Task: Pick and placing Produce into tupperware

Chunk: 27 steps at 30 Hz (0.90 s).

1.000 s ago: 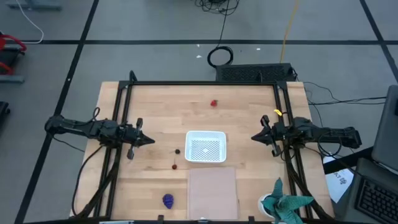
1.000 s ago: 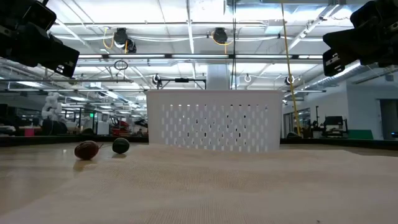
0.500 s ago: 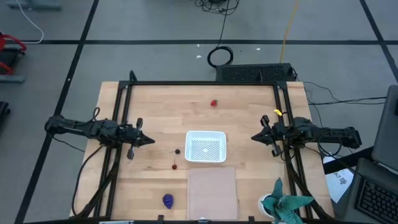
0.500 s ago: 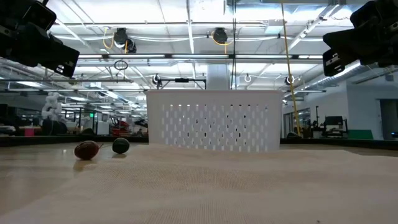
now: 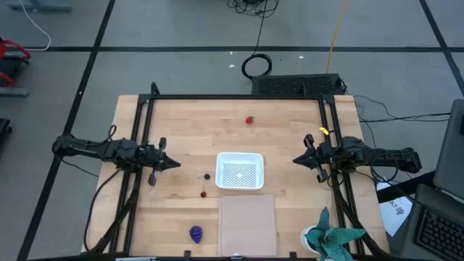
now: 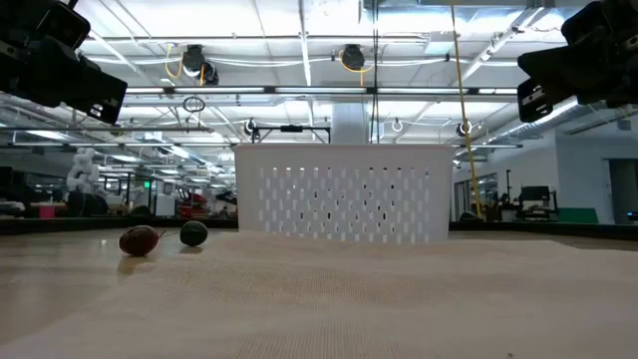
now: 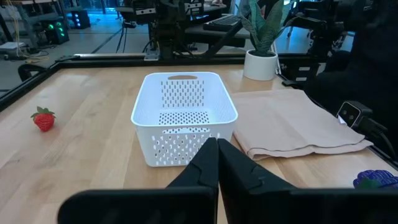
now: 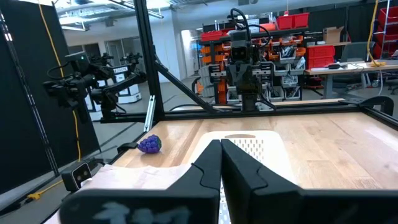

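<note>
1. The left claw [image 5: 176, 164] hangs above the desk [image 5: 181, 123] near its left rail, fingers pressed together to a point, pinching nothing.
2. The right claw [image 5: 296, 160] hangs near the right rail, facing the left claw across the desk; its fingers are also pressed together and hold nothing.
3. The tub [image 5: 240, 171] sits on the desk between the two claws, nearer the right one, with nothing showing inside it.
4. In the left wrist view the tub [image 7: 184, 115] stands straight ahead of the left claw's closed fingertips [image 7: 217, 155].
5. The berry [image 5: 206, 175] lies between the left claw and the tub, just beside the tub's wall but apart from it.
6. The cherry [image 5: 204, 193] lies near the berry, on the desk's front side of it.
7. In the low view the cherry [image 6: 140, 240] and berry [image 6: 193, 233] rest side by side, apart, off to one side of the tub [image 6: 342, 192].
8. The strawberry [image 5: 249, 119] lies toward the desk's back edge, well apart from both claws.
9. The grapes [image 5: 196, 233] lie near the front edge, well apart from the left claw, beside a tan cloth [image 5: 249, 225].
10. The cloth touches or nearly touches the tub's front wall.
</note>
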{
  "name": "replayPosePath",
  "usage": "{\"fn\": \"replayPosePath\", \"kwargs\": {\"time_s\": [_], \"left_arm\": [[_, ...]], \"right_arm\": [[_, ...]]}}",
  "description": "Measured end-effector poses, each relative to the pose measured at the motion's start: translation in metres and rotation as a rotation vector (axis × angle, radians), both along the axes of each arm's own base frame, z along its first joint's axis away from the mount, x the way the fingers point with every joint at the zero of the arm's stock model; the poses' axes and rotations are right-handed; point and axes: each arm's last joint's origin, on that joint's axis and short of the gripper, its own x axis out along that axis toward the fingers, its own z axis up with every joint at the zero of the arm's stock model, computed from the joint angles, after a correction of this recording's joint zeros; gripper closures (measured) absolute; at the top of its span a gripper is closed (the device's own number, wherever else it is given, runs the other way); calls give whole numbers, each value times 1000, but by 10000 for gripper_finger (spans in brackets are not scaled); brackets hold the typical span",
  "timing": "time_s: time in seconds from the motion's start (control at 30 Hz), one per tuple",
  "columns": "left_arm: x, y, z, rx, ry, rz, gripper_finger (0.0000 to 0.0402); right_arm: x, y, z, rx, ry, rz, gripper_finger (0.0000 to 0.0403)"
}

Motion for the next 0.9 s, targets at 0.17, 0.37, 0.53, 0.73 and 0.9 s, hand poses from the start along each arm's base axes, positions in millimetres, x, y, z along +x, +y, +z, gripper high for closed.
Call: {"fn": "replayPosePath", "kwargs": {"time_s": [0.17, 0.37, 0.53, 0.73, 0.9], "left_arm": [[0, 0, 0, 0, 0, 0, 401], [0, 0, 0, 0, 0, 0, 401], [0, 0, 0, 0, 0, 0, 401], [0, 0, 0, 0, 0, 0, 401], [0, 0, 0, 0, 0, 0, 401]], "right_arm": [[0, 0, 0, 0, 0, 0, 403], [0, 0, 0, 0, 0, 0, 403], [0, 0, 0, 0, 0, 0, 403], [0, 0, 0, 0, 0, 0, 403], [0, 0, 0, 0, 0, 0, 403]]}}
